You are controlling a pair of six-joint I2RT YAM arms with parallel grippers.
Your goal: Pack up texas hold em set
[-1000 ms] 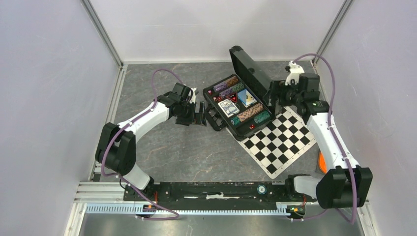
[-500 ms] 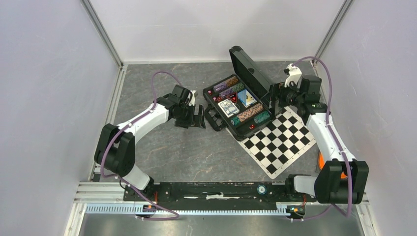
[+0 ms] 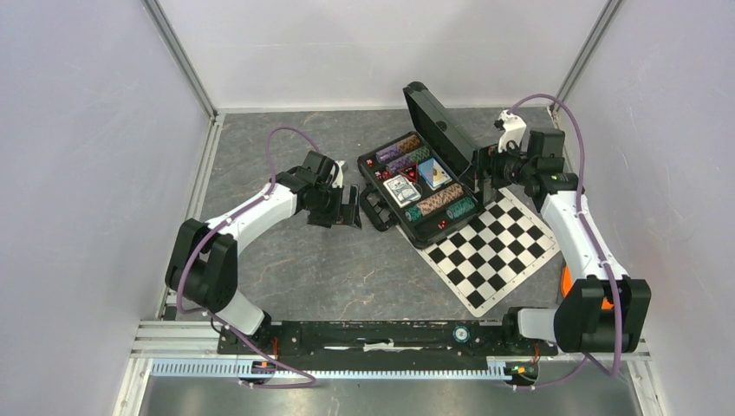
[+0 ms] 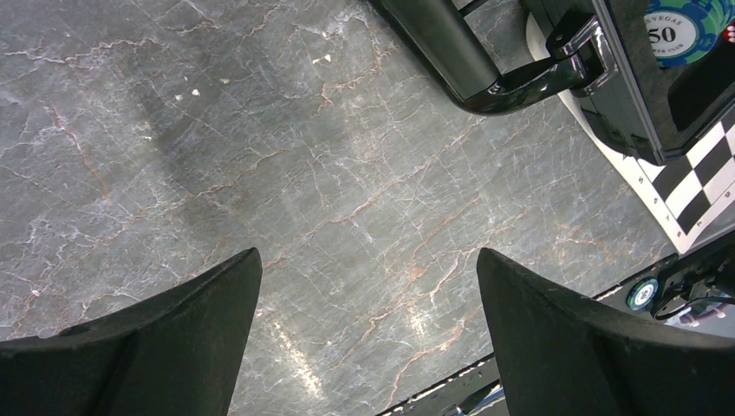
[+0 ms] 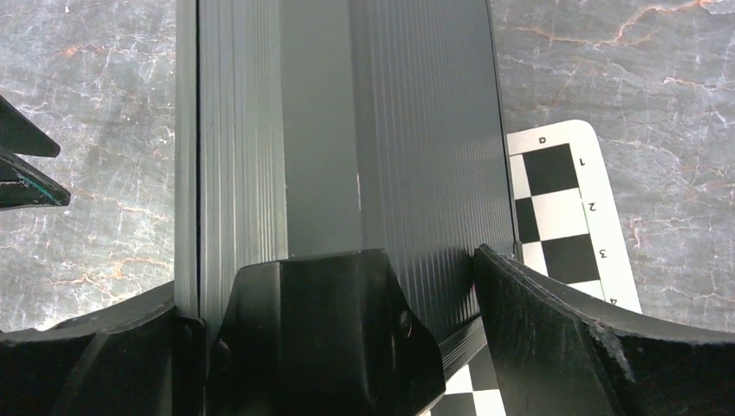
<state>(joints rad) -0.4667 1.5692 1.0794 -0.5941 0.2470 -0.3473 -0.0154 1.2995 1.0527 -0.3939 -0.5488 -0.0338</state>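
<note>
My left gripper (image 3: 353,208) hangs with its fingers spread wide over the table (image 3: 312,269), nothing between them. It has barely shifted in the last second. The handle (image 3: 379,211) of the case (image 3: 418,232) sits just at its 3 o'clock. My right gripper (image 3: 484,165), equally spread, has turned slightly and still straddles a corner of the raised lid (image 3: 438,121); I cannot tell whether the pads touch it. The case has not moved. It stays open, chips (image 3: 442,198) and card decks (image 3: 404,188) inside, partly on the checkered mat (image 3: 498,251).
</note>
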